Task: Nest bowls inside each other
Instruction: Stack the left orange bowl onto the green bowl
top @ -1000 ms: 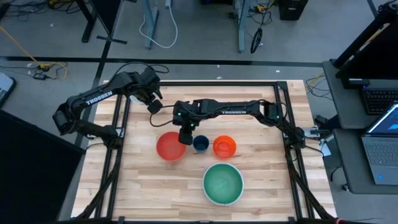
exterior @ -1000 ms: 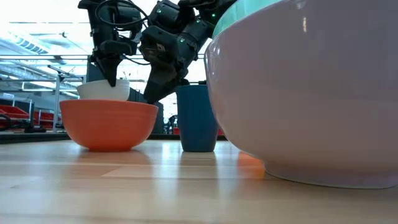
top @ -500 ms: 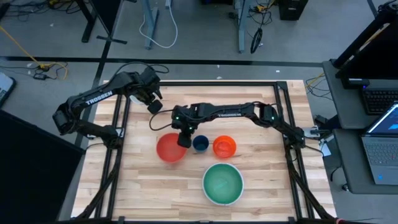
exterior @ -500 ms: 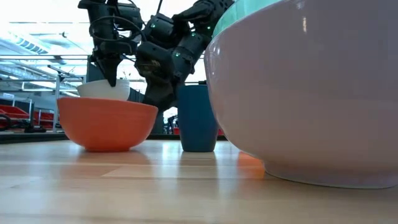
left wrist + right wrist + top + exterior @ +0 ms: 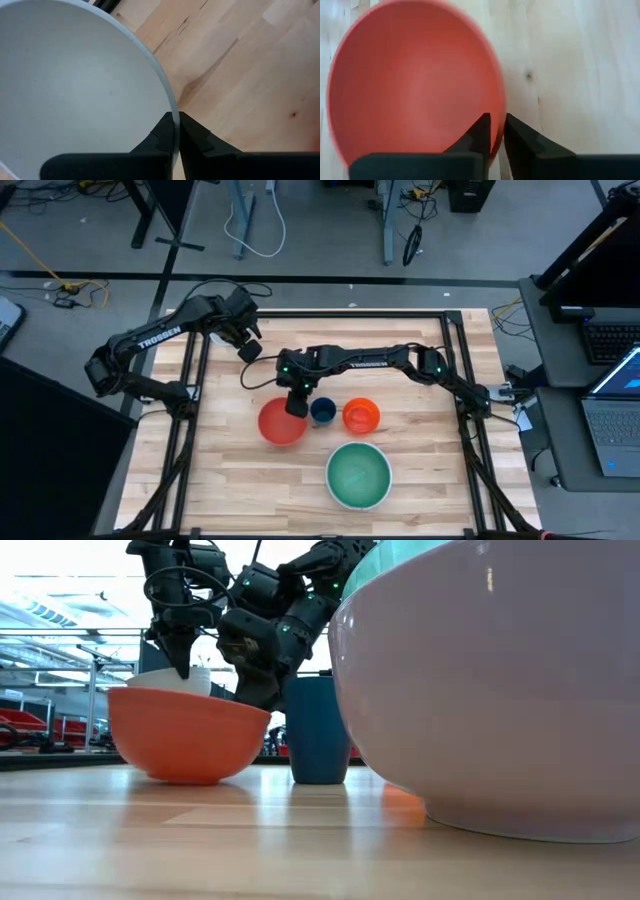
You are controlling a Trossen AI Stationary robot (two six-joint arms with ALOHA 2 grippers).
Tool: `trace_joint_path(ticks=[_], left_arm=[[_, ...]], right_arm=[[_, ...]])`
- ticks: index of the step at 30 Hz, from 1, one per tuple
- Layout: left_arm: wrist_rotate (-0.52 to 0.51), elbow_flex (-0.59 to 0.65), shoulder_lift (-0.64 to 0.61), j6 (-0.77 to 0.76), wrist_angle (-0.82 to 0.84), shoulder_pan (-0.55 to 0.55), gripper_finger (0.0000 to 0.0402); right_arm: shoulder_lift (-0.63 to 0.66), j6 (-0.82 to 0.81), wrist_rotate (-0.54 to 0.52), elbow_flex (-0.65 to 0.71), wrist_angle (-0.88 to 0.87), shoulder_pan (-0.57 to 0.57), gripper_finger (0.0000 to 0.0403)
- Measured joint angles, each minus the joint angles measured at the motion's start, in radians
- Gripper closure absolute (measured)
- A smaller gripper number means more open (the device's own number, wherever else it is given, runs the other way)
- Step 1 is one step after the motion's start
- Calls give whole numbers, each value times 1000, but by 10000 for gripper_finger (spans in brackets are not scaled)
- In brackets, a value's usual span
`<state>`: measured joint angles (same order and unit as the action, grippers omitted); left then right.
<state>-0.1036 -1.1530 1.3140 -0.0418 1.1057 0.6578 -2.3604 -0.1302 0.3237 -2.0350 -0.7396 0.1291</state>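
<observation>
A pale wooden worktop (image 5: 420,470) framed by dark rails is seen from above, standing on a grey floor where cables (image 5: 250,225) trail. A laptop (image 5: 615,415) sits on a side desk at the right.

The red bowl (image 5: 281,423) lies left of centre on the worktop, tilted in the low view with its left side lifted. Its rim is pinched by the right hand (image 5: 296,406), whose fingers are clenched on either side of the rim in the right wrist view (image 5: 492,132). Just beside it stands the tall dark blue cup (image 5: 322,412), and just beyond that the small orange bowl (image 5: 361,415). The large green bowl (image 5: 358,473), white on the outside, sits nearer the front edge, well apart from the red one, and fills the right of the low view.

The left hand (image 5: 248,350) is held near the back left of the worktop, clenched on the rim of a white bowl (image 5: 75,95), as the left wrist view shows.

Bare wood is left along the front left and the right side. The two small bowls and the cup are crowded in one row at the centre.
</observation>
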Motion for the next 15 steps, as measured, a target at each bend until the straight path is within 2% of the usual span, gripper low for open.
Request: trace_joint_path(ticks=[3,15], left_arm=[[0,0,0,2,0,0,402],[0,0,0,1,0,0,402]], right_arm=[[0,11,-4,0,7,0,398],[0,19,-10,0,34,0,402]])
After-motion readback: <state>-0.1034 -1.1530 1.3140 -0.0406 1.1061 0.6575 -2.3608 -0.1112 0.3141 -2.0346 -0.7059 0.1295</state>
